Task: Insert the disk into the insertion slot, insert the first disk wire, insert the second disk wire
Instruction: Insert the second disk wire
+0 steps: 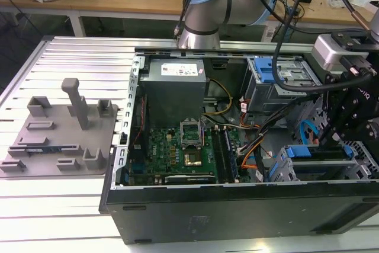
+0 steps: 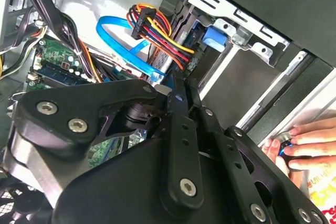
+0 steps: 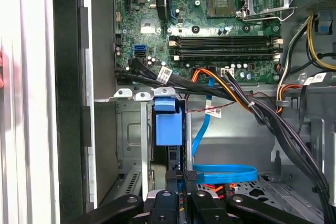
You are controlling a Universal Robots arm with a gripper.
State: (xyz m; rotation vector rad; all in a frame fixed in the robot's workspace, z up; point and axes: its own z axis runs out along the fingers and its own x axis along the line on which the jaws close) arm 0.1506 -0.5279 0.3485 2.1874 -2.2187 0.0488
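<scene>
My gripper (image 3: 181, 195) seems pressed together on a blue wire's (image 3: 226, 171) plug; the wire is limp and light, so grip the stiff plug.

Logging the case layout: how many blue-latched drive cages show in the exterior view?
2. One cage lies farther from the camera, the other nearer; the arm may hide more.

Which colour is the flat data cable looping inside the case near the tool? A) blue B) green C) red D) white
A: a flat blue cable curves across the case floor just ahead of the tool in the first wrist view, and the same blue cable loops beside the multicoloured wire bundle in the second wrist view.
</scene>
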